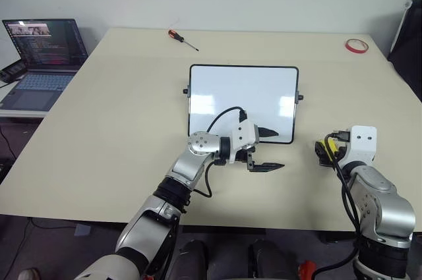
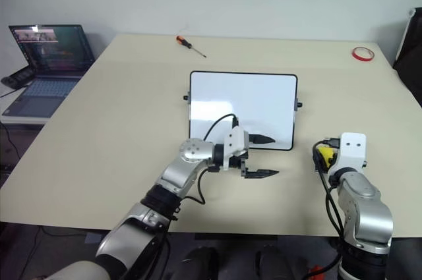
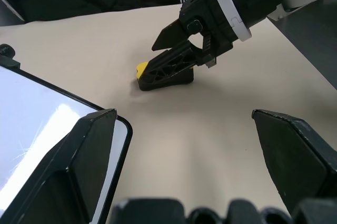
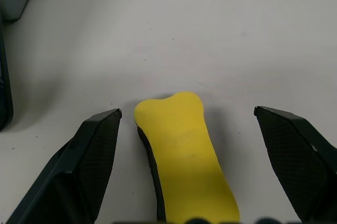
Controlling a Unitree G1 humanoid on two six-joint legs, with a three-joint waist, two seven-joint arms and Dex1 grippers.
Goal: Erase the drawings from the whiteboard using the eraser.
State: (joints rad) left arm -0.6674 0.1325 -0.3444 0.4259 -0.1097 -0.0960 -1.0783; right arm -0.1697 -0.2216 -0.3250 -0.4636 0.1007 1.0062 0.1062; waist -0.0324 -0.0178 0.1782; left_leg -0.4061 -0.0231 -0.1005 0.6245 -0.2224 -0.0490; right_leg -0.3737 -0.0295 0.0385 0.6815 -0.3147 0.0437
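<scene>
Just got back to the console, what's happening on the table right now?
The whiteboard looks clean, with no drawings showing on it. The right end effector is open, and the yellow eraser lies on the table between its fingers, not gripped, to the right of the board. The left end effector is open too, hovering at the board's near right corner, holding nothing.

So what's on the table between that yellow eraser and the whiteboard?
Nothing: bare tabletop separates the eraser from the whiteboard, seen in the left eye view. The open left gripper hangs by the board's near corner.
</scene>
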